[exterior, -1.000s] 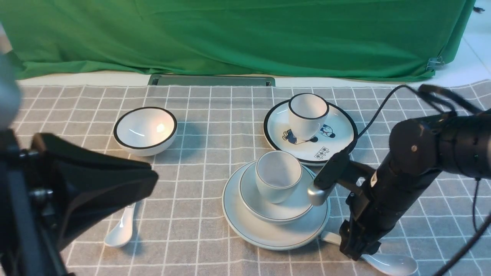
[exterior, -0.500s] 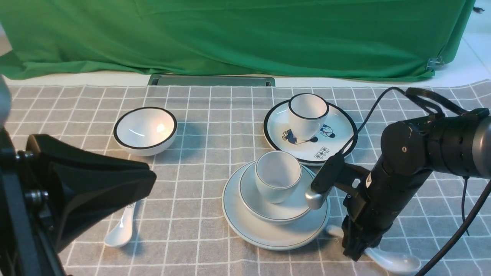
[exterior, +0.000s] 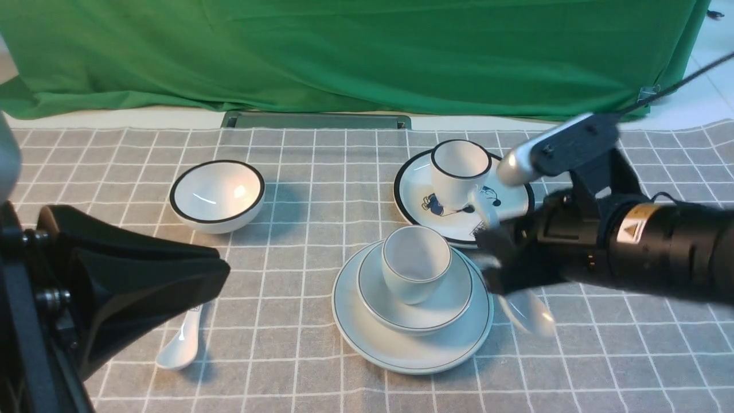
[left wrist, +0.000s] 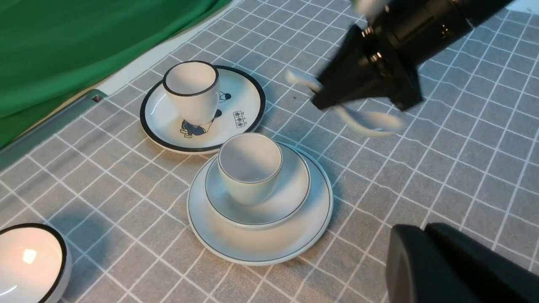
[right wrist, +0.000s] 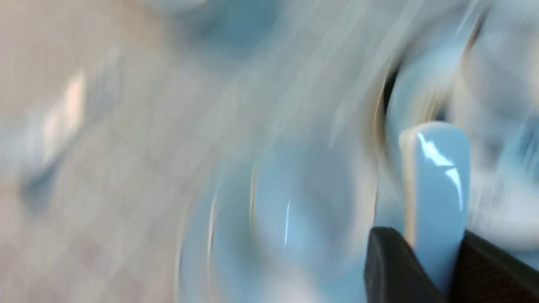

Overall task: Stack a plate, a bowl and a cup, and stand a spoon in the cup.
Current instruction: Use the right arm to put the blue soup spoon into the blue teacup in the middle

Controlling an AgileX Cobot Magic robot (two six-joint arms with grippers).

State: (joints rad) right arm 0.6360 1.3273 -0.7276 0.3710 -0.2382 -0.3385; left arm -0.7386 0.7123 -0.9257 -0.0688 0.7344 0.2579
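The cup (exterior: 414, 264) stands in the bowl (exterior: 447, 310), which sits on the plate (exterior: 413, 355); the stack also shows in the left wrist view (left wrist: 249, 168). My right gripper (exterior: 496, 258) is shut on the handle of the spoon (exterior: 524, 312) and holds it, blurred, in the air just right of the stack. The right wrist view shows the handle (right wrist: 438, 176) between the fingers. My left gripper (exterior: 226, 267) is shut and empty at the left; it also shows in the left wrist view (left wrist: 414, 235).
A black-rimmed plate with cartoon figures (exterior: 504, 206) carries a black-rimmed cup (exterior: 460, 172) behind the stack. A black-rimmed bowl (exterior: 217, 195) sits at the left. A second white spoon (exterior: 180, 344) lies under my left gripper. A green cloth hangs at the back.
My right gripper has lifted the spoon off the cloth at the front right, swung it up and turned level beside the stack. The left arm has hardly moved.
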